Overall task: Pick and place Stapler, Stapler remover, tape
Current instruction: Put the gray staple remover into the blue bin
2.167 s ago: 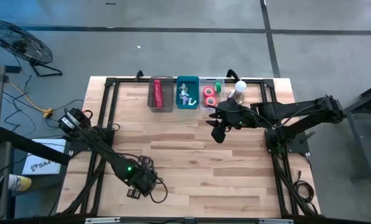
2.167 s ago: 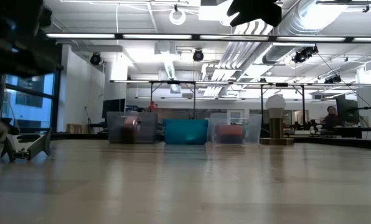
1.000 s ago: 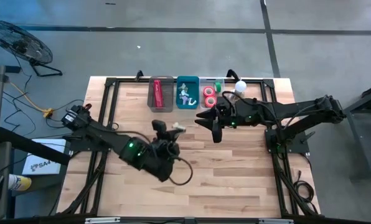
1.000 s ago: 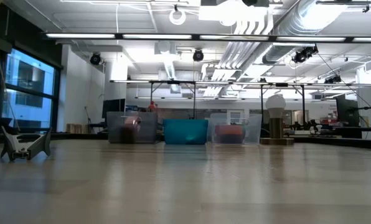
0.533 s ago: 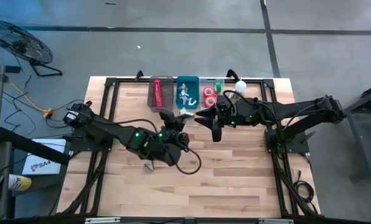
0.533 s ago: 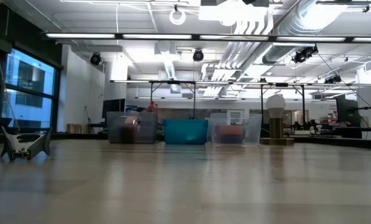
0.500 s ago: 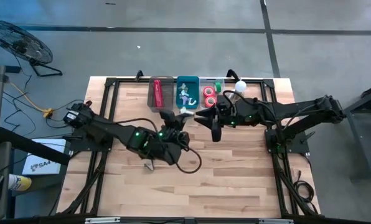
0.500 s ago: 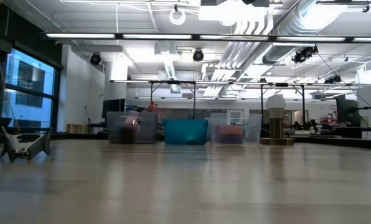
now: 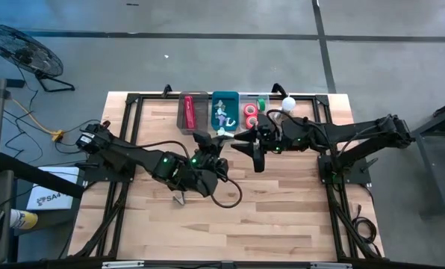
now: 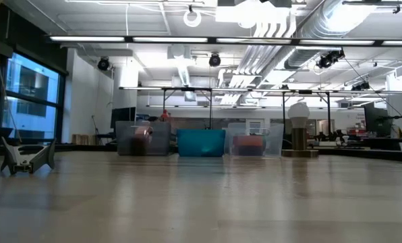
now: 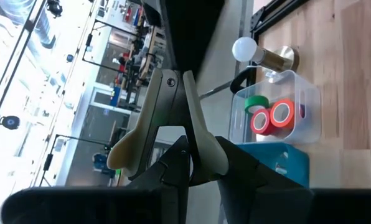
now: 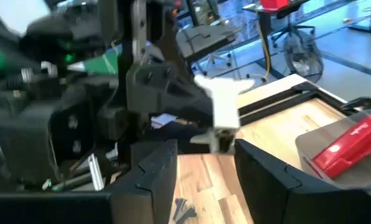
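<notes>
- Since two seconds ago, left gripper [image 9: 216, 140] has swung from the counter's [image 9: 282, 209] near edge up to just before the teal bin [image 9: 225, 112]; its jaws grip a pale claw-shaped staple remover [image 11: 167, 118].
- Right gripper [image 9: 257, 158] hovers beside it, jaws parted and empty.
- Stapler [image 9: 187, 112] lies in the bin left of teal; tape [image 9: 251, 115] in the bin right of it.

One camera hangs high and looks straight down on the whole table [image 9: 230, 217]. One sits low at the table's edge, looking across at the far bins [image 10: 201, 142]. Each arm's camera sits close and sees those bins.
</notes>
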